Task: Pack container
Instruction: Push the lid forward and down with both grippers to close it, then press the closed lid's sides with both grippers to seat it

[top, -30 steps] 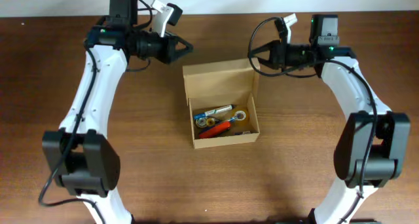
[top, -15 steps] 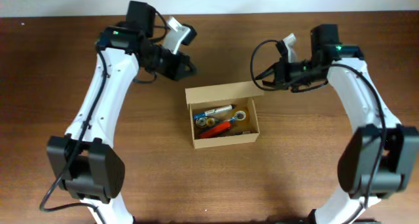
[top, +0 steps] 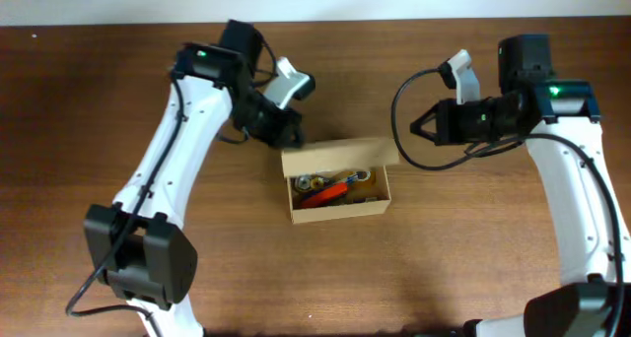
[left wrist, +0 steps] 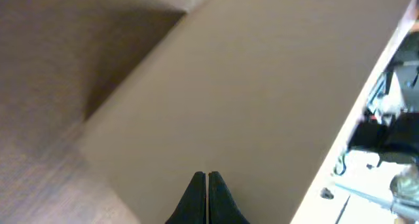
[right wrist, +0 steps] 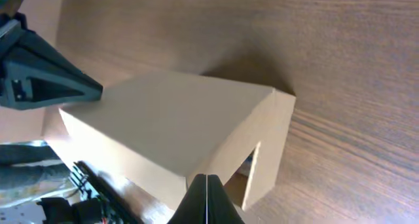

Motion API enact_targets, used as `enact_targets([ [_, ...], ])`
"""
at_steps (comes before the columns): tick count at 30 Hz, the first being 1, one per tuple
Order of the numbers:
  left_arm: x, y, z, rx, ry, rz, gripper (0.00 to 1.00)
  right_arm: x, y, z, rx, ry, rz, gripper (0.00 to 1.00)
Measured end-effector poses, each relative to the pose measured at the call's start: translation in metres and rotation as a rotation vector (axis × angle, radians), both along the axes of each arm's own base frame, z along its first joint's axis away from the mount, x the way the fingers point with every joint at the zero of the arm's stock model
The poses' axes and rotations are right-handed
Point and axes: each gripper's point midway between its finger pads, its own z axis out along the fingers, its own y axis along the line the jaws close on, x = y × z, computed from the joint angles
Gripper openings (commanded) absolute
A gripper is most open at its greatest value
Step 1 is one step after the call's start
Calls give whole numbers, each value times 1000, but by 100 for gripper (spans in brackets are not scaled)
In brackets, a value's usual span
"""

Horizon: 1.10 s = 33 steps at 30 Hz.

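Left hand (top: 293, 136), closed empty, seemingly touches the lid (top: 340, 152) of the container (top: 340, 209)

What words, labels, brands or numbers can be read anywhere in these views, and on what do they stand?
No text can be read in any view.
The container: plain tan cardboard, no print visible on its flap or walls.
The red pen and the other items inside: any print is too small to read from overhead and hidden behind the lid in the left wrist view.
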Motion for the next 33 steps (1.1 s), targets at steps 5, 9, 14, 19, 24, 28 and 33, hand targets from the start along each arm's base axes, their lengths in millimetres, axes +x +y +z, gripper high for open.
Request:
enact_targets([
  [5, -17, -16, -5, 60, -4, -69, 2, -12, -1, -6, -36, 28, 38, 4],
  [9, -26, -24, -8, 106, -20, -111, 2, -17, 5, -10, -52, 29, 73, 4],
  [14, -24, -22, -10, 134, -37, -112, 2, -29, 17, -33, -61, 65, 132, 4],
  [19, -23, -20, -8, 141, -50, -109, 2, -38, 25, -65, -56, 92, 162, 4],
  [24, -31, -17, -15, 151, -24, -111, 2, -46, 34, -90, -43, 102, 191, 4],
  [28, -44, -11, -32, 175, 37, -116, 2, -56, 39, -104, -39, 123, 210, 4],
  [33, -53, -7, -51, 187, 81, -119, 2, -57, 39, -111, -35, 122, 211, 4],
])
